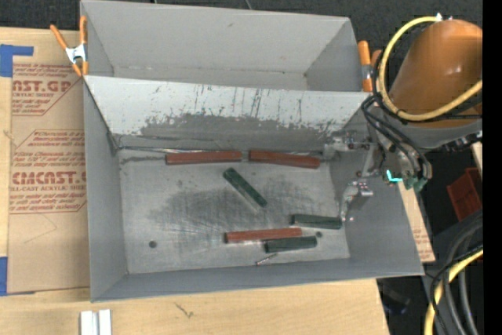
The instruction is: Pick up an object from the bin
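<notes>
The arm comes in from the view's right, across the right rim of the grey metal bin (220, 35). Its wrist, under a rounded orange cover (435, 67), stands high over that rim. From there the pincer (348, 209) hangs steeply down, close to the sloping right wall, with its tip low near the floor. Whether it is open or closed cannot be told, and nothing can be seen gripped in it.

Directly under the tip, and reaching away to the view's left, lies the nearest dark green bar (316, 222). It lies flat and almost level, with its right end just beside the pincer. Whether the two touch cannot be told.

A little farther from the pincer, below and to the view's left, a second dark green bar (290, 244) lies near the front wall. Just beside it is a long red-brown bar (263, 234), which runs parallel to it.

Well to the left of the pincer, near the middle of the floor, a tilted dark green bar (244, 187) lies alone. Above and to the left of the pincer, two red-brown bars lie end to end along the foot of the back wall. The nearer back bar (285, 159) lies near the pincer, and the farther back bar (202, 158) lies well apart from it.
</notes>
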### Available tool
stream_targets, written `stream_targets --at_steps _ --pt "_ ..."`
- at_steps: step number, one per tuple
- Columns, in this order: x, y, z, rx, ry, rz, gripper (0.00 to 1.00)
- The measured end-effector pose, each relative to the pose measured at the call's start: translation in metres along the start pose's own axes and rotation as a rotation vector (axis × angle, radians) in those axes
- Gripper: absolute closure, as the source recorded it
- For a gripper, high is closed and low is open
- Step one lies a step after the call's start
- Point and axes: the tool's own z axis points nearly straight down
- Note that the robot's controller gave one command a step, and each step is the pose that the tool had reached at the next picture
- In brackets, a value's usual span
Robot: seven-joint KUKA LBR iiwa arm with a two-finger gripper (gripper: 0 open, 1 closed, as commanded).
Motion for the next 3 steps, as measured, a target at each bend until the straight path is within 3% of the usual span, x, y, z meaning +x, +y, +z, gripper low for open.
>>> stream_targets --at_steps 1,2,3 --pt "-0.0016 0.0004 -0.0040 0.001 -0.008 -0.001 1.00" --pt "-0.0016 0.0004 -0.0040 0.001 -0.008 -0.001 0.00" --pt "-0.0016 0.0004 -0.0040 0.001 -0.008 -0.001 0.00"
